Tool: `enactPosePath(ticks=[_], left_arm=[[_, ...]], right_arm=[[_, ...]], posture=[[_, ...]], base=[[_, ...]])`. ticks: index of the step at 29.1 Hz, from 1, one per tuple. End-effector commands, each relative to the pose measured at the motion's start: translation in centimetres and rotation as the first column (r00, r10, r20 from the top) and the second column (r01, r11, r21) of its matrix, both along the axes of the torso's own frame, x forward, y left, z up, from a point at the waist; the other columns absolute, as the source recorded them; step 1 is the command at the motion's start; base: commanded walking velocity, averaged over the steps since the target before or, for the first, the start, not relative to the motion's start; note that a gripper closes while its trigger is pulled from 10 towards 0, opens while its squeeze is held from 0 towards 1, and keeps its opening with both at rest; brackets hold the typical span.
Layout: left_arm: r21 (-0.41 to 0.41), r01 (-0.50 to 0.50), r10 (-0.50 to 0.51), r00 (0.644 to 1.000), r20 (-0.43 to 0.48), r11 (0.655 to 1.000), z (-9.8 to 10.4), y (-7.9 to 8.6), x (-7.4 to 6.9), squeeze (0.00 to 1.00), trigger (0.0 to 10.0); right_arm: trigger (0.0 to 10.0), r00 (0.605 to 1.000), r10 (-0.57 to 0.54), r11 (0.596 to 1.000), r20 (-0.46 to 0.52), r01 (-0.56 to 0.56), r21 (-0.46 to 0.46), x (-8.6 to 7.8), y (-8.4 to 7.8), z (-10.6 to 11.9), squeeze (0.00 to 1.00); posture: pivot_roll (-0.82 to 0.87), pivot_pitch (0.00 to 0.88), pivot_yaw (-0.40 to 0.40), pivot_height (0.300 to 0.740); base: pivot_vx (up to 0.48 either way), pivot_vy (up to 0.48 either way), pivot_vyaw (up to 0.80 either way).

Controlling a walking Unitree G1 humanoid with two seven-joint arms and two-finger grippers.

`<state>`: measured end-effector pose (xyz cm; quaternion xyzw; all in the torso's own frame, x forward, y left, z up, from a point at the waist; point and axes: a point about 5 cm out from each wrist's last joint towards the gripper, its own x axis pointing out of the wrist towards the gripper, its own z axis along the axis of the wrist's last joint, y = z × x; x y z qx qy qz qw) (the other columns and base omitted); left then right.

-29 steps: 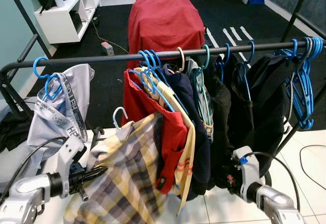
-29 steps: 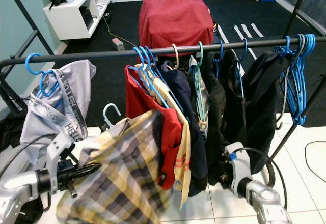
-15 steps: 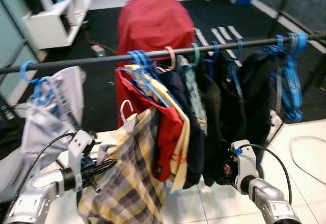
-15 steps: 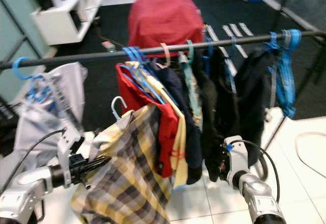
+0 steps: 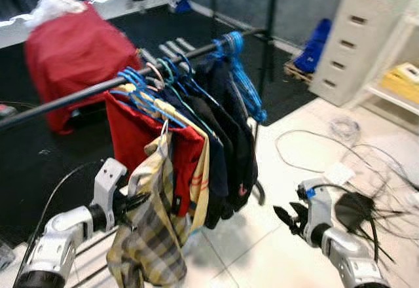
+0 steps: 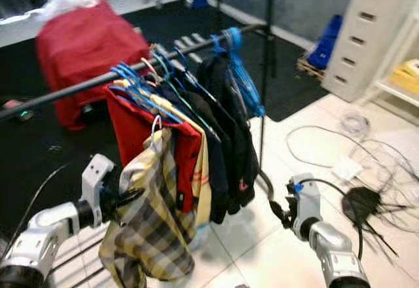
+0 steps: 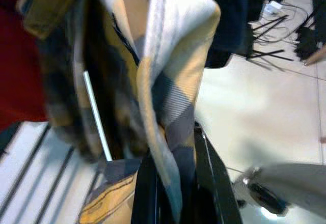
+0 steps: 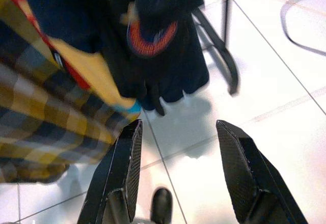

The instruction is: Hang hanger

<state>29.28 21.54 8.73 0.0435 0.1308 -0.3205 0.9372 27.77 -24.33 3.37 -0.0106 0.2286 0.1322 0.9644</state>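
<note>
We saw the left gripper clamped tight on the plaid shirt, cloth bunched between its fingers; the shirt's hanger hooked below the rail. The right gripper hung spread, holding nothing.

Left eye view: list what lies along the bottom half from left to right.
Left gripper → plaid shirt → red garment → dark jackets → right gripper → black cable tangle.
</note>
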Motion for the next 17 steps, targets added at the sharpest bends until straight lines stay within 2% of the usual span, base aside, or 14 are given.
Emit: enactPosePath(ticks=[1, 2, 3, 4, 5, 6, 7, 8, 10, 12, 13, 14, 15, 17], left_arm=[[0.039, -0.011, 0.008, 0.998, 0.067, 0.999, 0.7, -0.1, 0.6, 0.00, 10.0], [0.039, -0.011, 0.008, 0.998, 0.067, 0.999, 0.7, -0.1, 0.6, 0.00, 10.0], [0.086, -0.083, 0.079, 0.995, 0.055, 0.993, 0.0, 0.5, 0.9, 0.00, 10.0], [0.086, -0.083, 0.079, 0.995, 0.055, 0.993, 0.0, 0.5, 0.9, 0.00, 10.0], [0.144, -0.208, 0.204, 0.978, 0.042, 0.968, -0.6, 1.7, 1.4, 0.00, 10.0], [0.144, -0.208, 0.204, 0.978, 0.042, 0.968, -0.6, 1.7, 1.4, 0.00, 10.0], [0.188, -0.317, 0.312, 0.948, 0.060, 0.929, -0.7, 2.9, 1.8, 0.00, 10.0], [0.188, -0.317, 0.312, 0.948, 0.060, 0.929, -0.7, 2.9, 1.8, 0.00, 10.0], [0.194, -0.529, 0.519, 0.848, 0.105, 0.826, -0.1, 6.0, 2.1, 0.00, 10.0], [0.194, -0.529, 0.519, 0.848, 0.105, 0.826, -0.1, 6.0, 2.1, 0.00, 10.0], [0.217, -0.707, 0.692, 0.706, 0.152, 0.673, 0.5, 9.6, 1.4, 0.00, 10.0], [0.217, -0.707, 0.692, 0.706, 0.152, 0.673, 0.5, 9.6, 1.4, 0.00, 10.0], [0.255, -0.775, 0.760, 0.626, 0.178, 0.578, 0.5, 11.5, 0.6, 0.00, 10.0], [0.255, -0.775, 0.760, 0.626, 0.178, 0.578, 0.5, 11.5, 0.6, 0.00, 10.0]], right_arm=[[10.0, 1.000, 0.007, 1.000, -0.002, -0.007, 0.002, -0.1, 0.5, -0.4, 0.00], [10.0, 1.000, 0.007, 1.000, -0.002, -0.007, 0.002, -0.1, 0.5, -0.4, 0.00], [10.0, 1.000, 0.004, 1.000, 0.001, -0.004, -0.004, -0.2, 0.6, -0.5, 0.00], [10.0, 1.000, 0.004, 1.000, 0.001, -0.004, -0.004, -0.2, 0.6, -0.5, 0.00], [10.0, 1.000, -0.001, 1.000, -0.002, 0.001, -0.015, -0.2, 0.5, -0.5, 0.00], [10.0, 1.000, -0.001, 1.000, -0.002, 0.001, -0.015, -0.2, 0.5, -0.5, 0.00], [10.0, 1.000, -0.006, 1.000, -0.002, 0.006, -0.020, -0.3, 0.5, -0.5, 0.00], [10.0, 1.000, -0.006, 1.000, -0.002, 0.006, -0.020, -0.3, 0.5, -0.5, 0.00], [10.0, 1.000, -0.018, 0.999, -0.004, 0.018, -0.030, -0.3, 0.1, -0.5, 0.00], [10.0, 1.000, -0.018, 0.999, -0.004, 0.018, -0.030, -0.3, 0.1, -0.5, 0.00], [10.0, 1.000, -0.025, 0.999, -0.002, 0.025, -0.034, -0.3, -0.1, -0.5, 0.00], [10.0, 1.000, -0.025, 0.999, -0.002, 0.025, -0.034, -0.3, -0.1, -0.5, 0.00], [10.0, 1.000, -0.025, 0.999, 0.000, 0.025, -0.036, -0.3, -0.2, -0.5, 0.00], [10.0, 1.000, -0.025, 0.999, 0.000, 0.025, -0.036, -0.3, -0.2, -0.5, 0.00]], posture=[[-0.12, 0.130, 0.061, 0.740], [-0.12, 0.130, 0.061, 0.740], [-0.12, 0.130, 0.061, 0.740], [-0.12, 0.130, 0.061, 0.740], [-0.13, 0.129, 0.064, 0.740], [-0.13, 0.129, 0.064, 0.740], [-0.13, 0.129, 0.064, 0.740], [-0.13, 0.129, 0.064, 0.740], [-0.13, 0.129, 0.065, 0.740], [-0.13, 0.129, 0.065, 0.740], [-0.13, 0.128, 0.067, 0.740], [-0.13, 0.128, 0.067, 0.740], [-0.13, 0.128, 0.067, 0.740], [-0.13, 0.128, 0.067, 0.740]], base=[[0.000, 0.000, -0.77], [0.000, 0.000, -0.77], [0.000, 0.000, 0.00], [0.000, 0.000, 0.00], [0.000, 0.000, 0.00], [0.000, 0.000, 0.00], [0.000, 0.000, 0.00], [0.000, 0.000, 0.00], [0.000, 0.000, 0.00], [0.000, 0.000, 0.00], [0.000, 0.000, 0.00], [0.000, 0.000, 0.00], [0.000, 0.000, 0.00], [0.000, 0.000, 0.00]])
